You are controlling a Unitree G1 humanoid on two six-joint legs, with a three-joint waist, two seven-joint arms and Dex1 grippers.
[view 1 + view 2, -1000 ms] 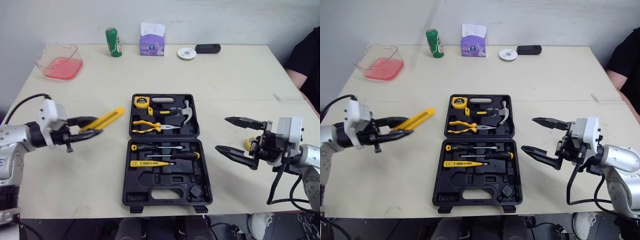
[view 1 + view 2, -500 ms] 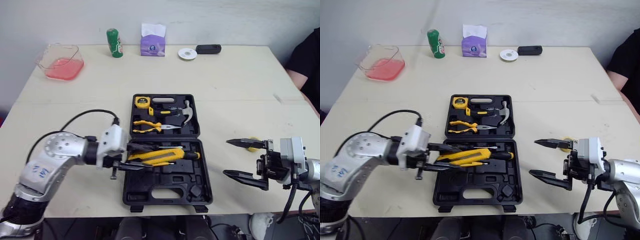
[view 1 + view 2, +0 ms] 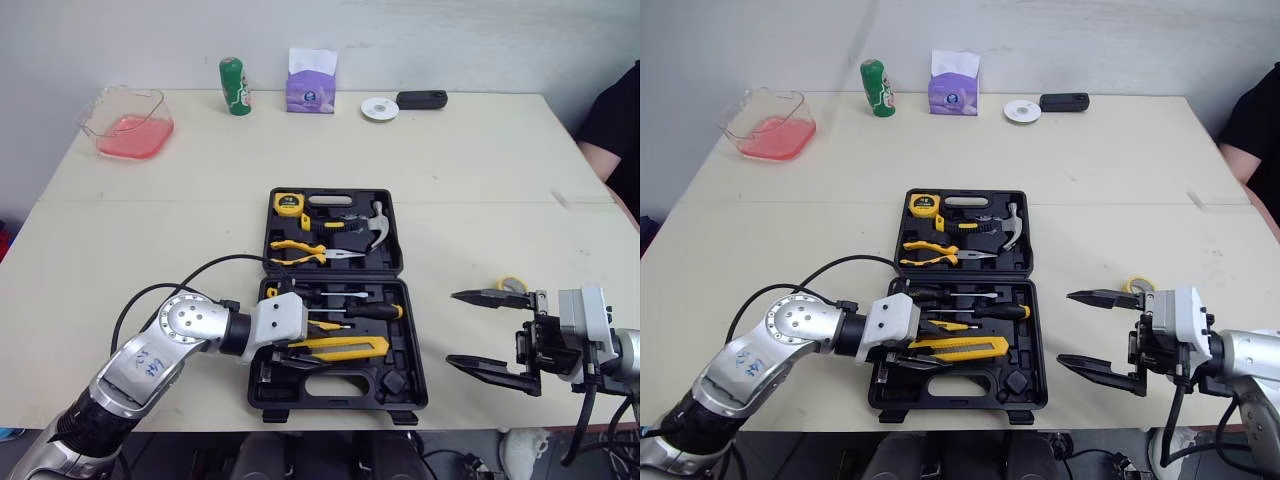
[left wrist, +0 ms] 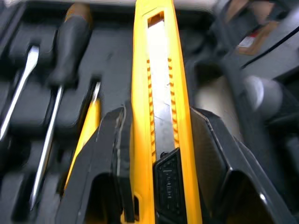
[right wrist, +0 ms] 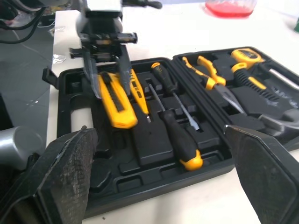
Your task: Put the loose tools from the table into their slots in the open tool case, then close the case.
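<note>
Left wrist view: left gripper (image 4: 158, 121) fingers clamped on yellow utility knife (image 4: 159, 70). Knife lies in near half of open tool case (image 3: 412, 392), just beside yellow tester screwdriver (image 4: 86, 126). Right gripper (image 3: 452, 328) fingers wide apart over bare table (image 3: 480, 200) right of case. Case front close to table edge. Green bottle (image 3: 232, 85) and tissue pack (image 3: 311, 85) labels too small to read.

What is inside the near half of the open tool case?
Two screwdrivers, a yellow tester pen and a yellow utility knife held by the left gripper. The gripper covers the case's left end; what lies there is hidden.
</note>
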